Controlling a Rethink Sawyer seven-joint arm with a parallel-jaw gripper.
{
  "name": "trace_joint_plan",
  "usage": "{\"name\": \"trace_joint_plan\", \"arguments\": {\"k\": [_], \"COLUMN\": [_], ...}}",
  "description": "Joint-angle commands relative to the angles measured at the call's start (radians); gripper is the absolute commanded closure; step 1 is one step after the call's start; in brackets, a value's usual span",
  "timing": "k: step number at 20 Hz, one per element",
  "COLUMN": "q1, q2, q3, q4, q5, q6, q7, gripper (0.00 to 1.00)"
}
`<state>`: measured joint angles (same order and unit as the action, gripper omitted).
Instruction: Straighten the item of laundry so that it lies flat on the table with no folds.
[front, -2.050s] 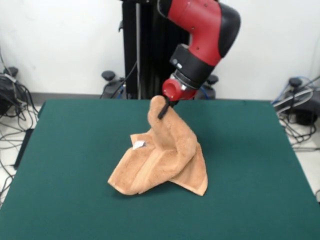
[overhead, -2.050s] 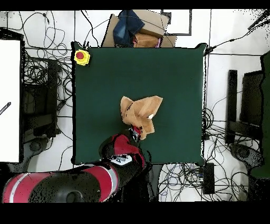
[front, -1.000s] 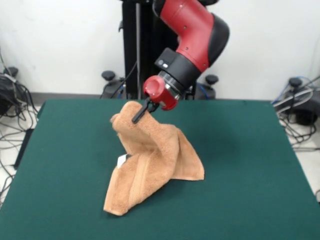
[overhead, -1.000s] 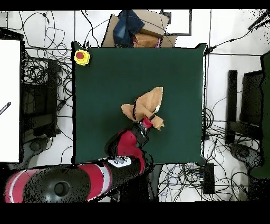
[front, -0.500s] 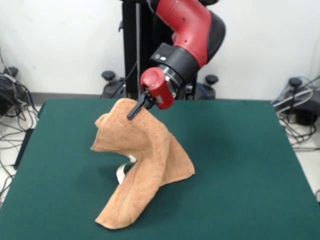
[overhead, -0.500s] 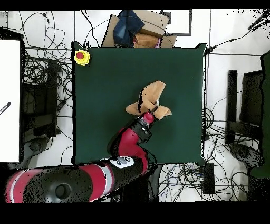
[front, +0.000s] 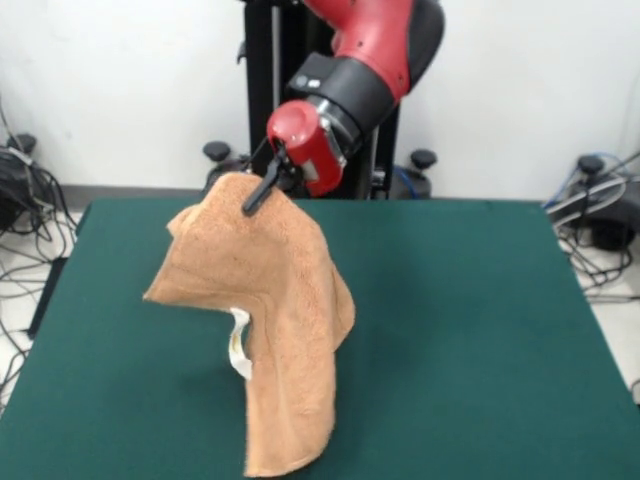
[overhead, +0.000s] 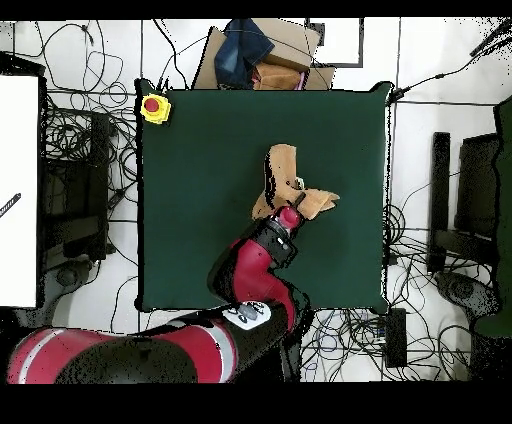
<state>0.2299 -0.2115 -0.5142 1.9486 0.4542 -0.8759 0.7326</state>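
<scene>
- One peach towel (front: 275, 320) hangs in folds, lifted above the middle of the green table (front: 480, 330); lower end seems to touch the near side.
- White tag (front: 238, 348) shows beneath.
- Gripper (front: 262, 187) pinches the towel's top fold.
- Yellow button box (overhead: 154, 107) sits at a table corner.

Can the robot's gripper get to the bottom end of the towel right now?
Probably not yet. The gripper is shut on a fold at the towel's top, holding it up, and the bottom end hangs low near the table. It would have to let go first.
</scene>
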Motion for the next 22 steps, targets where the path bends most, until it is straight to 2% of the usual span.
{"name": "trace_joint_plan", "arguments": {"k": [1, 5, 8, 14, 16, 19, 22], "q1": [-0.003, 0.026, 0.05, 0.047, 0.034, 0.041, -0.001], "q2": [-0.184, -0.311, -0.346, -0.344, -0.327, -0.271, -0.261], "q3": [0.073, 0.033, 0.018, 0.034, 0.047, 0.059, 0.113], "q4": [0.066, 0.11, 0.113, 0.117, 0.113, 0.097, 0.085], "q5": [-0.026, -0.022, 0.007, -0.027, -0.053, -0.026, -0.063], "q6": [0.081, 0.186, 0.238, 0.236, 0.221, 0.198, 0.283], "q7": [0.371, 0.282, 0.231, 0.25, 0.265, 0.262, 0.261], "gripper": [1.0, 1.0, 1.0, 1.0, 1.0, 1.0, 1.0]}}
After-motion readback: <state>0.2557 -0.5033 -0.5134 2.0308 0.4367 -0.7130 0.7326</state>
